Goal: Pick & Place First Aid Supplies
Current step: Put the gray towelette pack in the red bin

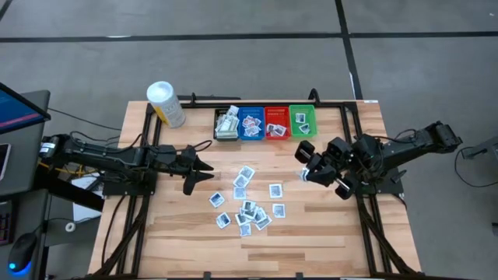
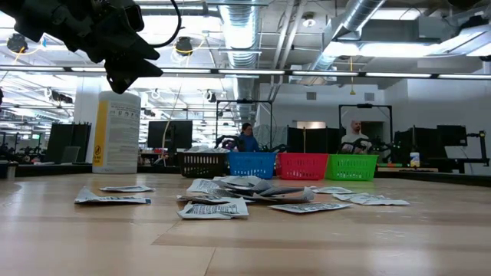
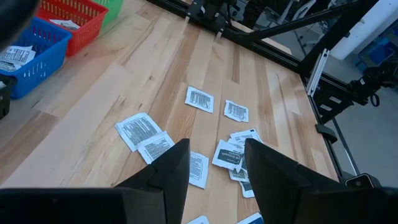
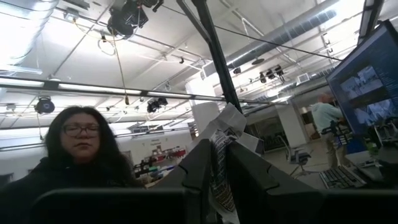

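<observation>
Several small white first aid packets (image 1: pixel 249 204) lie scattered flat on the wooden table's middle; the low view shows them as a loose heap (image 2: pixel 230 195). My left gripper (image 3: pixel 214 168) hovers open above the table, left of the heap (image 1: pixel 198 167), with nothing between its fingers. My right gripper (image 1: pixel 306 162) is raised above the table right of the heap and tipped upward, shut on one white packet with dark print (image 4: pixel 222 140). My right gripper pinches the packet's lower part (image 4: pixel 219 171) between its two fingers. The fingers slant upward, away from the table. The packet's bent upper end (image 4: pixel 229 121) sticks out past the fingertips, lifted clear of the table.
Black (image 1: pixel 227 124), blue (image 1: pixel 250 123), red (image 1: pixel 276 123) and green (image 1: pixel 302 120) bins stand in a row at the table's far edge, with packets inside. A white tub with a yellow label (image 1: pixel 166 103) stands at the far left. A person (image 4: pixel 78 155) is beyond the table.
</observation>
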